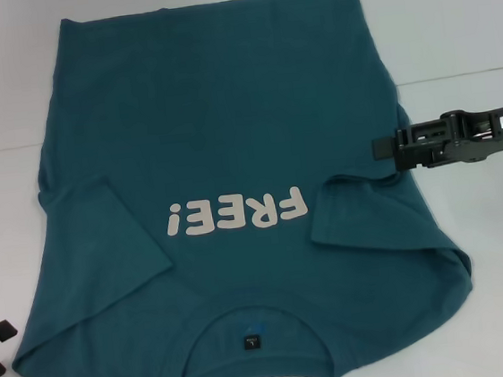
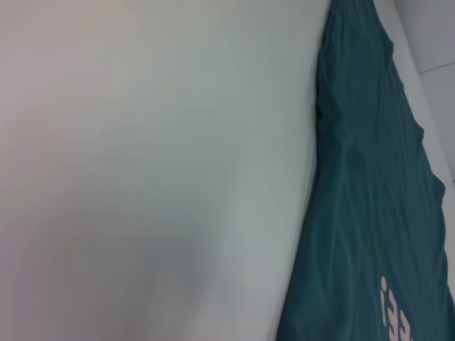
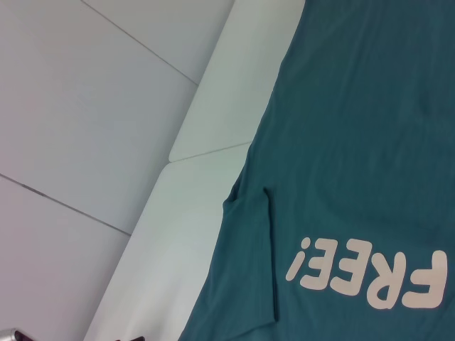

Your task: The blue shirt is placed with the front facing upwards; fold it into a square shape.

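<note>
The blue shirt (image 1: 227, 128) lies flat, front up, on the white table (image 1: 491, 244). Its collar (image 1: 252, 368) and small dark neck label (image 1: 251, 342) are nearest me, and the cream "FREE!" lettering (image 1: 236, 214) reads upside down. Both short sleeves are folded inward onto the chest, one at the left (image 1: 103, 231) and one at the right (image 1: 371, 216). My right gripper (image 1: 379, 148) hovers at the shirt's right edge, just above the folded right sleeve. At the table's near left corner my left gripper (image 1: 5, 348) rests open, just off the shirt's shoulder. The wrist views show the shirt (image 2: 377, 199) (image 3: 355, 142).
White tabletop (image 2: 142, 142) runs along both sides of the shirt. A seam or table edge (image 1: 464, 73) shows at the far right. Beyond the table, the right wrist view takes in grey floor panels (image 3: 85, 106).
</note>
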